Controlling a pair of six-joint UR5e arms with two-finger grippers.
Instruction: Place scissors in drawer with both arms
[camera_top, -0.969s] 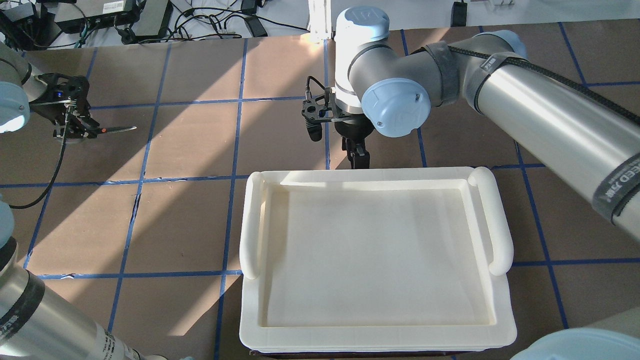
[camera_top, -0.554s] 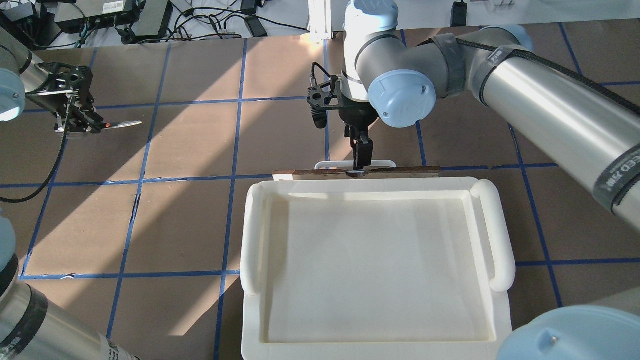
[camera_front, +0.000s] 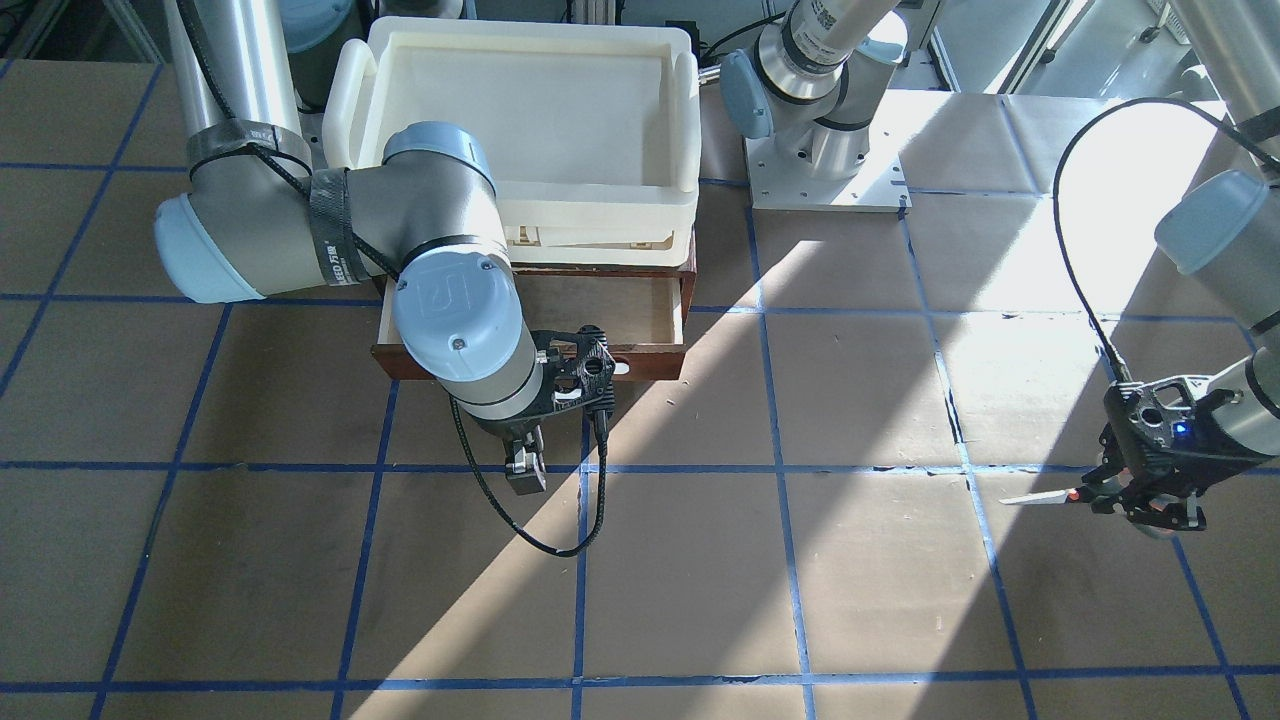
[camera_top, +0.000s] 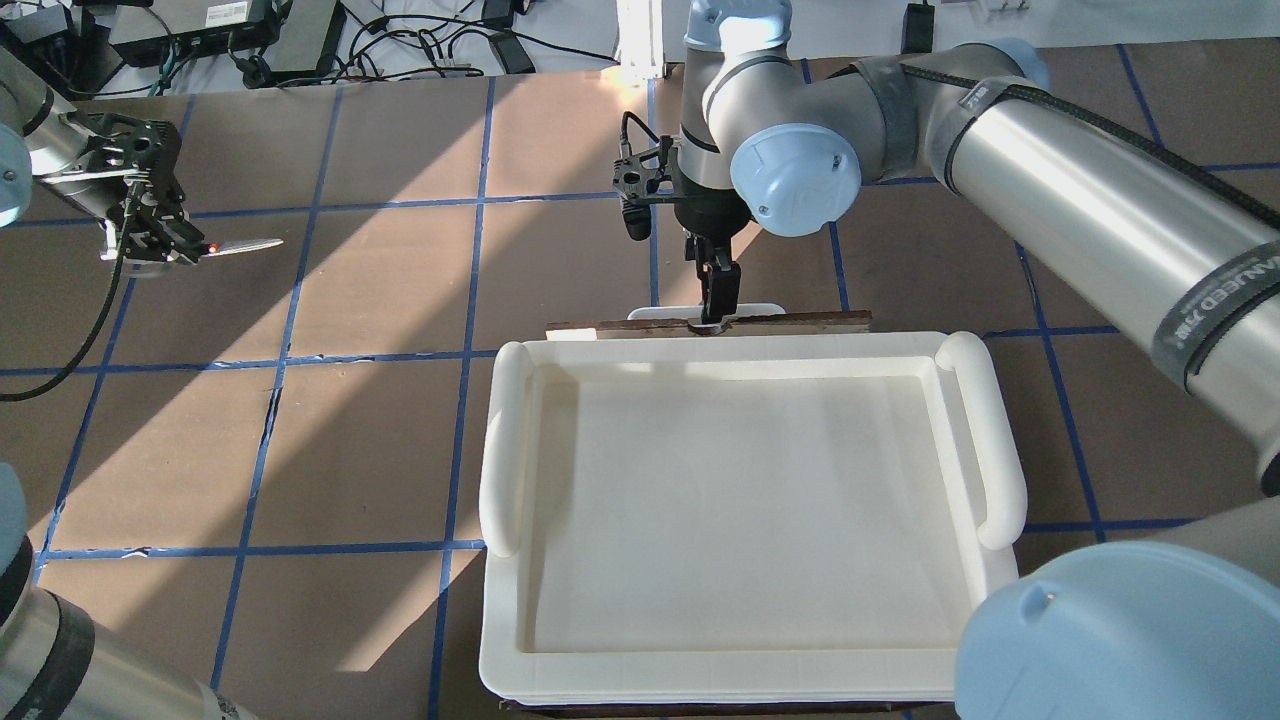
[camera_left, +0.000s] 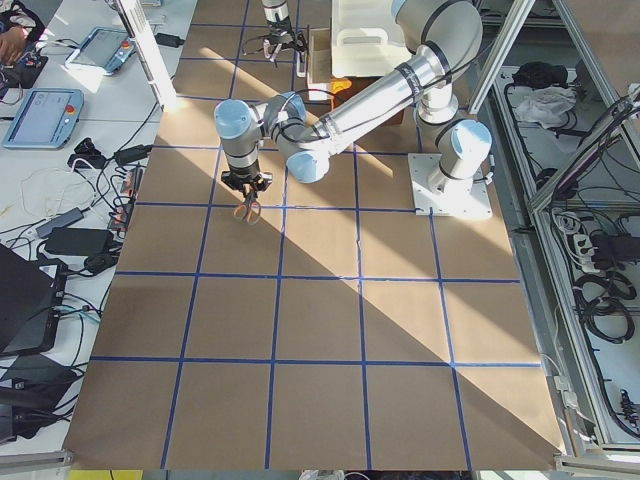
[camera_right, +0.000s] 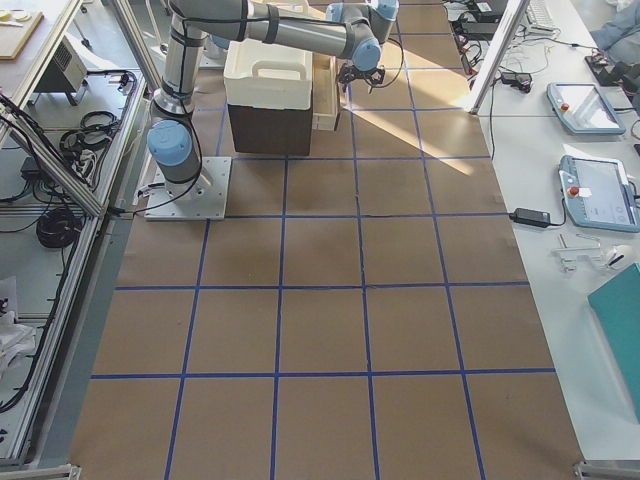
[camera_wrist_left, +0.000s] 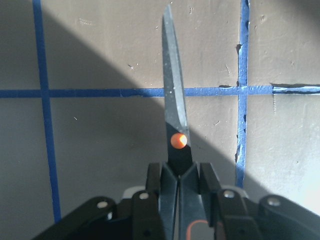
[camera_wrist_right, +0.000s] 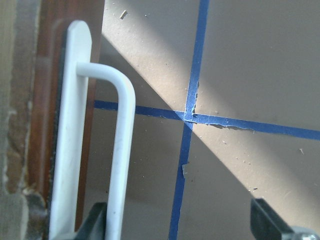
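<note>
My left gripper (camera_top: 160, 245) is shut on the handles of the scissors (camera_top: 240, 245) and holds them above the table at the far left, blades level and pointing toward the middle. The left wrist view shows the closed dark blades and orange pivot dot of the scissors (camera_wrist_left: 175, 115). The drawer (camera_front: 600, 310) is pulled partly out under the cream tray, and its pale interior shows. My right gripper (camera_top: 716, 300) is open at the drawer's white handle (camera_wrist_right: 120, 150), with the bar just inside one finger (camera_wrist_right: 95, 222).
The cream tray (camera_top: 985, 440) sits on top of the cabinet over the drawer. The right arm's wrist (camera_front: 440, 300) hangs over the drawer's left half in the front view. Blue tape lines grid the brown table. Cables and electronics (camera_top: 230, 30) lie beyond the far edge.
The drawer's dark front and white handle have come out from under the tray, with my right gripper at the handle. My left gripper has drifted a little farther away with the scissors.
</note>
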